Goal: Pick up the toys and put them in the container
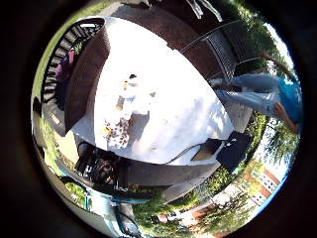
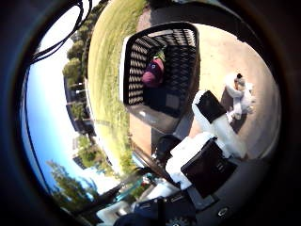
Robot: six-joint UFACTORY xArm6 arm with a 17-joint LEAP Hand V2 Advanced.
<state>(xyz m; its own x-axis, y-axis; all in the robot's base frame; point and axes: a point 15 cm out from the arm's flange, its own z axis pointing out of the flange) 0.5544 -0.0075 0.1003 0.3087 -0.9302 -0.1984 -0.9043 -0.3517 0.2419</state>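
Observation:
A black lattice basket (image 2: 136,66) stands on the table, and a maroon and purple toy (image 2: 153,73) lies inside it. Beside the basket, a white plush toy with a dark head (image 2: 237,96) lies on the table top. A spotted brown and white toy (image 1: 119,135) rests on the table (image 1: 173,114) a little further along, near its edge. My hand (image 2: 211,141) is above the table next to the basket, with a white and black finger (image 2: 218,122) reaching out straight toward the white plush. Nothing is held in it.
A dark metal bench (image 1: 223,49) stands past the far side of the table. Grass (image 2: 106,70) lies beyond the basket. A dark box (image 1: 233,148) sits on the ground by the table's corner.

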